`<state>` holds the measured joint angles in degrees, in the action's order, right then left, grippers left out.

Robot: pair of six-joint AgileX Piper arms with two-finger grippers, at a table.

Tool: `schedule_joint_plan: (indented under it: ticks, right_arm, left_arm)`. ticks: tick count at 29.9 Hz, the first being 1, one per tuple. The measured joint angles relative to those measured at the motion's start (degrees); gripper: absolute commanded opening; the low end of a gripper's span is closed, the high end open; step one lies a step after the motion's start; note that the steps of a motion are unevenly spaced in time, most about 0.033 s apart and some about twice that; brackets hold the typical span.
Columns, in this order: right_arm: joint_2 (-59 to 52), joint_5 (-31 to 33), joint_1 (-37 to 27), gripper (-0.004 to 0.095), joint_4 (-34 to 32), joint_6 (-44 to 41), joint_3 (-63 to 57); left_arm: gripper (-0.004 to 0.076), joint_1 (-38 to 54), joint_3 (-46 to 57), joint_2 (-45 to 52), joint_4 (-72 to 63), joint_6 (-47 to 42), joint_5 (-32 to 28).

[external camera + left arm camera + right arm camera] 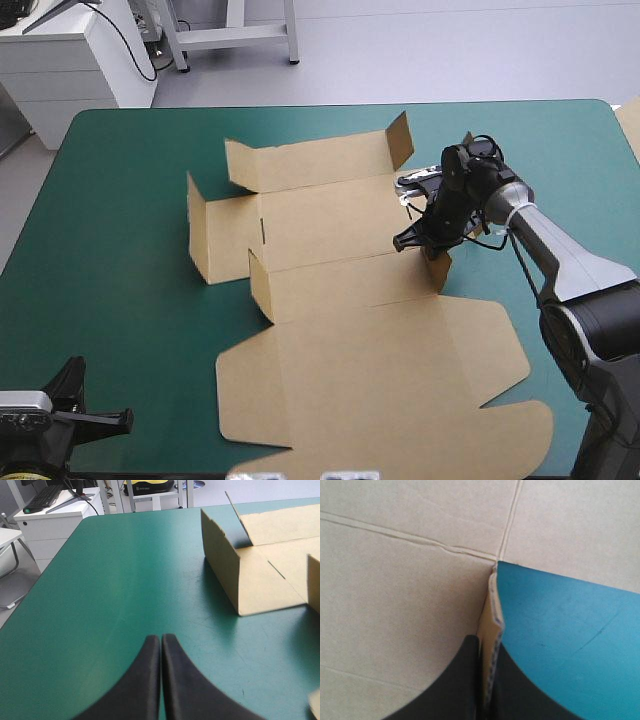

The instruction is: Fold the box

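Observation:
The brown box (330, 215) lies mid-table. Its left wall (205, 235) and the end flaps of its back and front walls (340, 285) are raised, and its lid (370, 375) lies flat toward the table's front edge. My right gripper (425, 243) is at the box's right side, shut on an upright flap there. In the right wrist view the flap's edge (492, 620) stands between the gripper's (484, 642) nearly closed fingers. My left gripper (120, 418) is shut and empty at the front left corner, well away from the box. Ahead of the left gripper (161, 637) and off to one side stands the left wall (235, 575).
Teal-green cover (120, 270) stretches between the left gripper and the box. The lid's front flaps reach close to the table's front edge. A pale object (630, 125) shows at the table's right edge.

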<state>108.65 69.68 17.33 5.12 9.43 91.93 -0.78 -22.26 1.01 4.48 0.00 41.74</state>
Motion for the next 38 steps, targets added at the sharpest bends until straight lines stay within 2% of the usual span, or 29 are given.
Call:
schedule_joint_plan:
  ticks: [10,13,19,27,38]
  right_arm:
    - [0.2,1.0,0.0,-0.0021,0.3,17.2,10.7]
    - [0.2,1.0,0.0,-0.0021,1.6,25.3,13.8]
    - [0.2,-0.3,0.6,-0.0021,4.0,35.2,15.4]
    - [1.7,-3.9,4.9,-0.0021,4.9,49.3,15.5]
    - [6.9,-10.3,10.2,-0.0013,5.5,59.6,15.5]
  left_arm:
    - [-0.0008,0.0,0.0,0.0,0.0,0.0,0.0]
    - [-0.0008,0.0,0.0,0.0,0.0,0.0,0.0]
    - [-0.0008,0.0,0.0,0.0,0.0,0.0,0.0]
    - [-0.0008,0.0,0.0,0.0,0.0,0.0,0.0]
    - [-0.0008,0.0,0.0,0.0,0.0,0.0,0.0]
